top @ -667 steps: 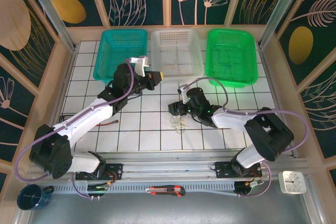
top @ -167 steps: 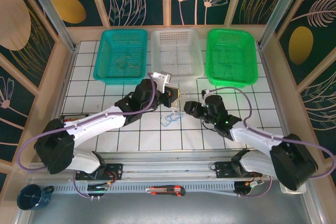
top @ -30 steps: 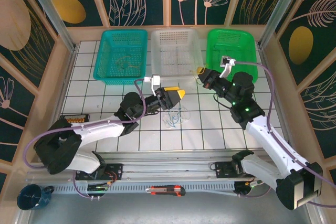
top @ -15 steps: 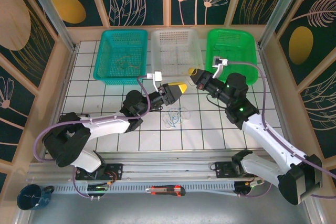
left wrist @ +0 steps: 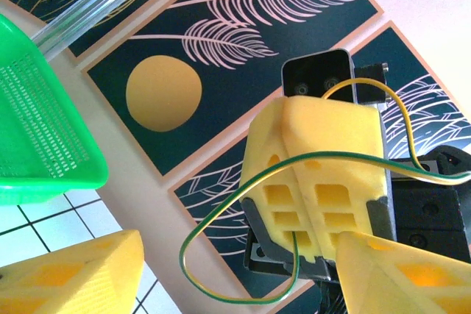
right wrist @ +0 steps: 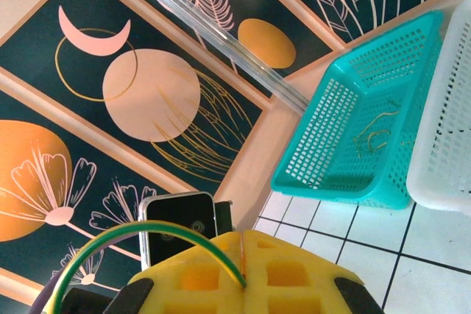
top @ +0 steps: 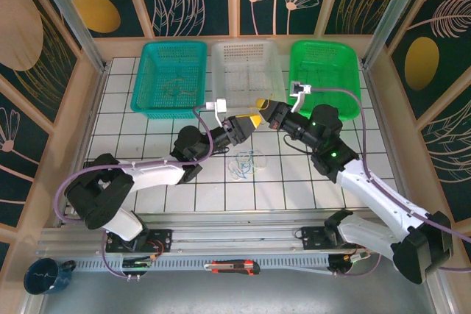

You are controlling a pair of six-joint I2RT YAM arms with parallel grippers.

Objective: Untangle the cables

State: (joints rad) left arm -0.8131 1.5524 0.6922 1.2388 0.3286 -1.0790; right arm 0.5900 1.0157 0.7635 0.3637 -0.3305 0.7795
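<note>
Green-yellow cable (left wrist: 331,155) held up over the tiled table (top: 221,198)
Right gripper (top: 262,102) pinched shut on it, loop hanging between the wide-apart, empty fingers of the left gripper (top: 254,118); other cables (top: 246,164) heaped in a small tangle on the tiles below, near the white basket (top: 246,43).

Right claw (top: 262,103) is sitting tip-to-tip just behind left claw (top: 255,118), cable strand (left wrist: 346,156) looping from its tip between left claw's fingers (left wrist: 73,273), cable heap (top: 245,163) lying on table (top: 132,130) in front, left basket (top: 158,60), middle basket (top: 246,56), right basket (top: 324,43) lining up behind.
</note>
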